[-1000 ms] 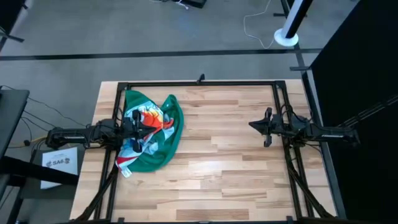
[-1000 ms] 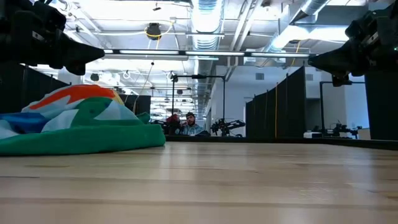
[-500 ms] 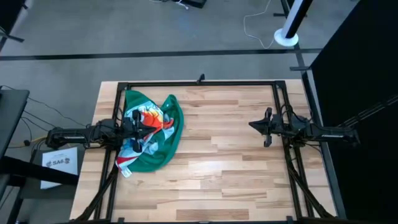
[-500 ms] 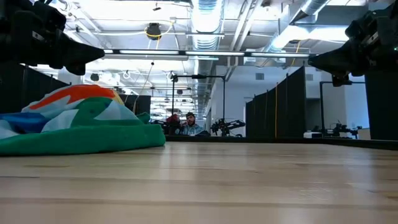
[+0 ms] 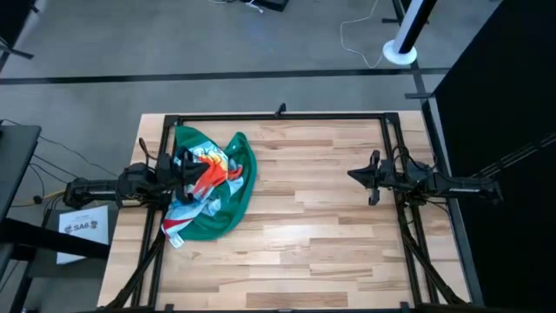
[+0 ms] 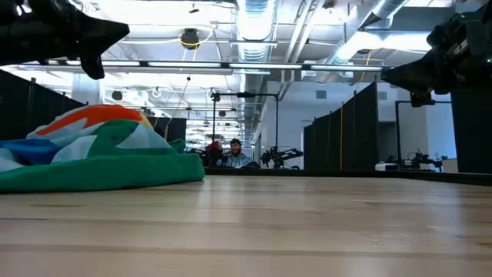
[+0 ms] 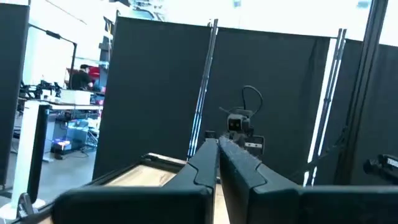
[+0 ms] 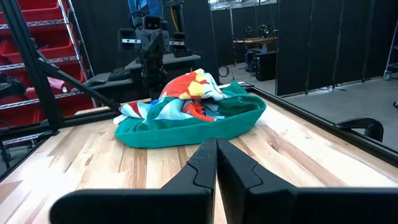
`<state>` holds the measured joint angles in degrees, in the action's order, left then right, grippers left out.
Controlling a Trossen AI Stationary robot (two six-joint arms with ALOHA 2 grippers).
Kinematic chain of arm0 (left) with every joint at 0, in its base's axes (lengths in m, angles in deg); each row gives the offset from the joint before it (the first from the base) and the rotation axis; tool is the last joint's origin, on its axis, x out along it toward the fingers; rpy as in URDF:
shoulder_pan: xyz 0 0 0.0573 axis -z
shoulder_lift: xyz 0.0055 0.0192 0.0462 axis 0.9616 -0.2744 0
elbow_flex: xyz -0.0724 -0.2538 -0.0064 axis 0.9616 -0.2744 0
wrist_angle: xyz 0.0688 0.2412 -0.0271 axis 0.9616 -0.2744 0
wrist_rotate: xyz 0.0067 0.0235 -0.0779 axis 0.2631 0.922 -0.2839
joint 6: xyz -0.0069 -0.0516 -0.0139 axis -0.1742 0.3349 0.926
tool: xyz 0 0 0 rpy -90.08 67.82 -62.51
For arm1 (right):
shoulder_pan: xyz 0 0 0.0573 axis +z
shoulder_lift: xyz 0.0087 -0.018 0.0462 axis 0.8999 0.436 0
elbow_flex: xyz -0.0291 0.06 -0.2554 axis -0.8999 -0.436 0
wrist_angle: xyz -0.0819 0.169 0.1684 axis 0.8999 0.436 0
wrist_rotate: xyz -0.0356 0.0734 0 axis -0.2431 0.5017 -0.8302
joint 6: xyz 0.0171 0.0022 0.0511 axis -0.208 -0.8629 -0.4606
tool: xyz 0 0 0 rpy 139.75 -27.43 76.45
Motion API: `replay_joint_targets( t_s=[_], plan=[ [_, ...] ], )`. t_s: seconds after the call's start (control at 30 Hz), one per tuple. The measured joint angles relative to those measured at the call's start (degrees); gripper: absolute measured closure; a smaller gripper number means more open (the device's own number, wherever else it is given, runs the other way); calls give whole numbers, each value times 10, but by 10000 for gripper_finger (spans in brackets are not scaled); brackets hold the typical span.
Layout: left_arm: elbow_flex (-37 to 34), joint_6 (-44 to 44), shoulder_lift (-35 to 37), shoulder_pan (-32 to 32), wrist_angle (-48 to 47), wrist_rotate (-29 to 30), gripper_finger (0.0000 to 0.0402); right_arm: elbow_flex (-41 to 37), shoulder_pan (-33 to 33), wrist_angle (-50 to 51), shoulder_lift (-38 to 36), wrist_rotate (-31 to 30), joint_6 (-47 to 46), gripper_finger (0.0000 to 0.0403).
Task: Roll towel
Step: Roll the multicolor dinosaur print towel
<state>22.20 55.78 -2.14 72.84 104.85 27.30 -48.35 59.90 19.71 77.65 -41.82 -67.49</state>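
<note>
On the table's (image 5: 330,235) left side, the towel (image 5: 213,196) lies in a crumpled heap, unrolled and not yet spread. The left gripper (image 5: 182,167) hangs above the heap, fingers pressed together and gripping nothing. The right gripper (image 5: 356,175) waits well apart on the right side, fingers likewise together and empty. The cloth appears soft, limp and fairly bulky; it will likely sag and bunch when lifted. Recommended hold: an exposed green edge or corner, not the mounded centre.
</note>
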Motion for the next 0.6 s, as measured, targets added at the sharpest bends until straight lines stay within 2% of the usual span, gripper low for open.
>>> replay_joint_targets(
  t_s=[0.13,0.27,0.43,0.53,0.6],
  plan=[
    [-3,33,-1,0,13,-22,400,0,0,0,0,0,0,403],
    [-4,32,-17,1,88,-122,400,0,0,0,0,0,0,403],
    [-4,-2,-56,17,92,-166,400,0,0,0,0,0,0,403],
    [-4,-16,-92,25,102,-153,400,0,0,0,0,0,0,403],
    [4,28,-126,28,115,-91,400,0,0,0,0,0,0,403]
  ],
)
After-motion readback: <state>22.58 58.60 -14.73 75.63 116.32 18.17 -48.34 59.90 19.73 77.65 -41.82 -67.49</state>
